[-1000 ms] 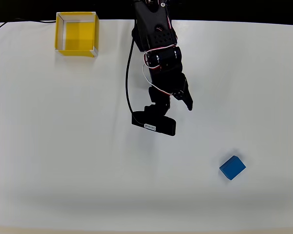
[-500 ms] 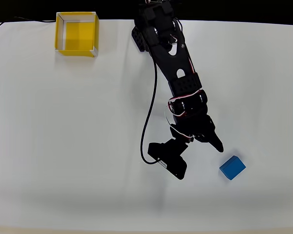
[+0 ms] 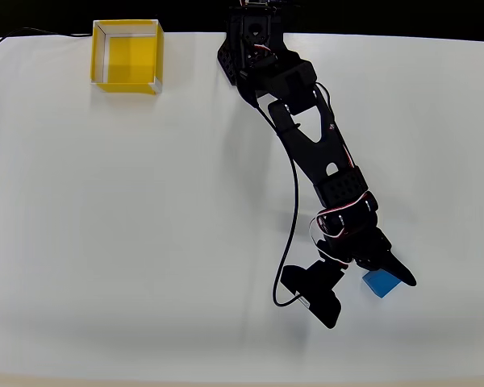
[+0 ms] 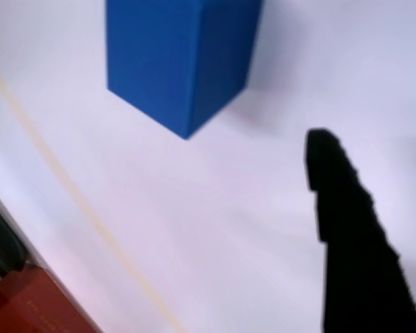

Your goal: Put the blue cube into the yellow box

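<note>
The blue cube [image 3: 377,285] lies on the white table at the lower right of the overhead view, partly covered by my gripper [image 3: 387,272]. The black arm stretches down to it from the top centre. One pointed black finger [image 3: 403,275] reaches past the cube's right side, and the gripper looks open with nothing held. In the wrist view the blue cube [image 4: 180,62] stands close ahead at the top, apart from the single black finger [image 4: 353,236] at the lower right. The yellow box [image 3: 129,58] sits open-topped and empty at the far top left.
A black cable [image 3: 290,218] hangs along the arm. The wrist camera block [image 3: 315,294] sticks out left of the cube. The table's front edge [image 4: 69,187] and a red-brown object [image 4: 28,305] show at the wrist view's lower left.
The arm has swung from the table's middle down and right, stretching out until the gripper sits over the blue cube. Cube and box have not moved.
</note>
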{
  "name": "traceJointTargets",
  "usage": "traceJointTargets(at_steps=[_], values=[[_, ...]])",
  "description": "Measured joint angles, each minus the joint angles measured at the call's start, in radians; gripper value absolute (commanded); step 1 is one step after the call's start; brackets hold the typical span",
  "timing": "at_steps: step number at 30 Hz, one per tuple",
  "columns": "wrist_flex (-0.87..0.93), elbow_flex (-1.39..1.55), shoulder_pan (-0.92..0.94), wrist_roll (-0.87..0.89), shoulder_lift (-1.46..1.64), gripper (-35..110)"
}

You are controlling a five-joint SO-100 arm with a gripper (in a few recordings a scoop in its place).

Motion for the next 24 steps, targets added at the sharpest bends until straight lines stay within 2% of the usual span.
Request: traceJointTargets(at_steps=[14, 24], values=[[0.035, -0.291, -0.012, 0.199, -0.264, 70], [0.052, -0.437, -0.017, 0.215, -0.42, 64]])
